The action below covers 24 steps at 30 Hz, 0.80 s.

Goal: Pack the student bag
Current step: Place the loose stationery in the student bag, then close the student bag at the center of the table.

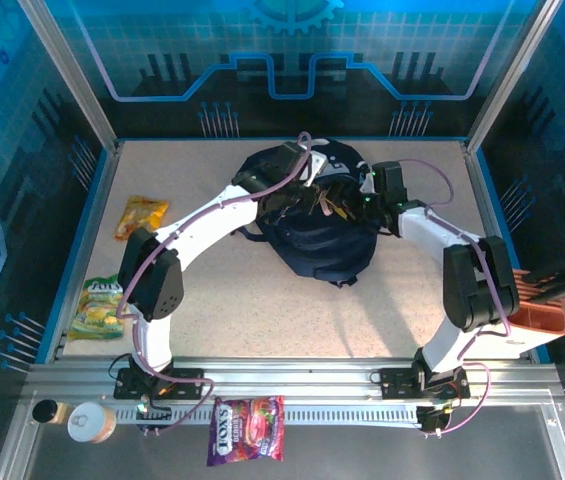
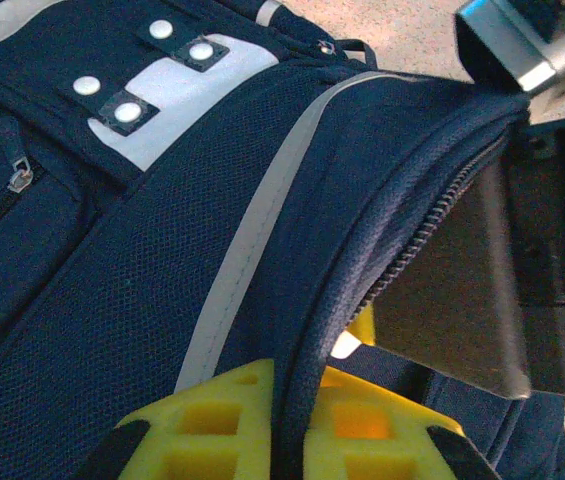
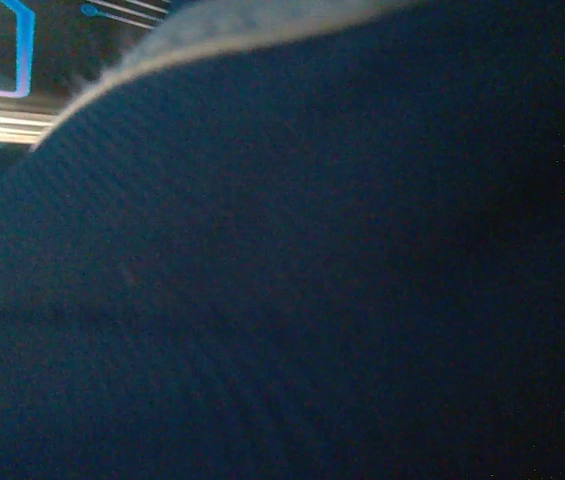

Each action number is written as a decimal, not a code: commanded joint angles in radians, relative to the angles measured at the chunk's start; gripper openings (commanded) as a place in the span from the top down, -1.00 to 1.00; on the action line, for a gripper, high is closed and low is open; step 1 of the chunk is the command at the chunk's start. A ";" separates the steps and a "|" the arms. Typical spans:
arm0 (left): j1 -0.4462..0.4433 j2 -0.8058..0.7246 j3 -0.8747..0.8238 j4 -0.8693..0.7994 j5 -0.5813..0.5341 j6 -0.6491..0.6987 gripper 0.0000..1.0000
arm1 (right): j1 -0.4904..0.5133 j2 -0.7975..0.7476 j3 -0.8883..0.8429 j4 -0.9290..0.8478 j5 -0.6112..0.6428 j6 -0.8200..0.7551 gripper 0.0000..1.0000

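Note:
The student bag [image 1: 317,245], dark navy with a grey-white patch, lies in the middle of the table. Its zip opening faces up. My left gripper [image 1: 307,195] reaches over it from the left. In the left wrist view its yellow fingers [image 2: 212,430] are shut on the corded rim of the bag [image 2: 162,250], holding the mouth open. My right gripper [image 1: 357,203] reaches in at the bag's mouth from the right, its jaws hidden. A flat grey slab [image 2: 452,290] stands in the opening beside black gripper parts. Navy fabric of the bag [image 3: 312,300] covers the right wrist view.
An orange snack packet [image 1: 140,217] and a green one [image 1: 97,307] lie at the table's left edge. A purple sweet packet [image 1: 247,443] and a cup [image 1: 90,422] rest on the front rail. An orange-brown bin [image 1: 540,318] stands at the right edge.

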 commanded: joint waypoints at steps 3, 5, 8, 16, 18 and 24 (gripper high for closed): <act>0.004 -0.050 0.047 0.014 0.043 -0.027 0.84 | -0.039 -0.177 -0.112 -0.084 0.031 -0.017 -0.04; 0.005 -0.047 0.047 0.013 0.055 -0.026 0.83 | -0.042 -0.218 -0.129 -0.130 0.055 -0.053 -0.03; 0.005 -0.045 0.037 0.015 0.085 -0.026 0.80 | -0.035 -0.254 -0.136 -0.193 0.102 -0.102 0.02; 0.004 -0.061 -0.002 -0.004 0.179 -0.032 0.54 | 0.012 -0.201 -0.079 -0.217 0.172 -0.138 0.31; 0.007 -0.074 -0.012 -0.020 0.216 -0.033 0.38 | 0.021 -0.200 -0.072 -0.224 0.200 -0.132 0.33; 0.033 -0.193 -0.159 0.016 0.264 -0.082 -0.22 | 0.020 -0.353 -0.146 -0.291 0.355 -0.141 0.20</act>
